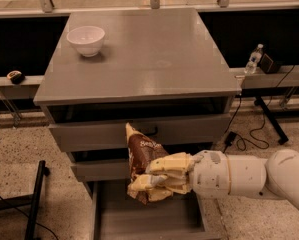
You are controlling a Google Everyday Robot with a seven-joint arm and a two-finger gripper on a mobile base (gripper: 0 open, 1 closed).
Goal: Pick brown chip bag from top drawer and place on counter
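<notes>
The brown chip bag (141, 156) is glossy dark brown with white lettering and stands tilted in front of the drawer fronts, below the counter's edge. My gripper (156, 176) comes in from the right on a white arm and is shut on the bag's lower part, with its cream fingers (169, 165) wrapped around it. The counter (149, 54) is the broad grey slab above. The top drawer (139, 131) is pulled out a little, just behind the bag.
A white bowl (86, 39) sits at the counter's back left. A lower drawer (149, 219) is pulled far out beneath the gripper. A water bottle (253, 59) stands on the right ledge. A small dark object (15, 76) lies on the left ledge.
</notes>
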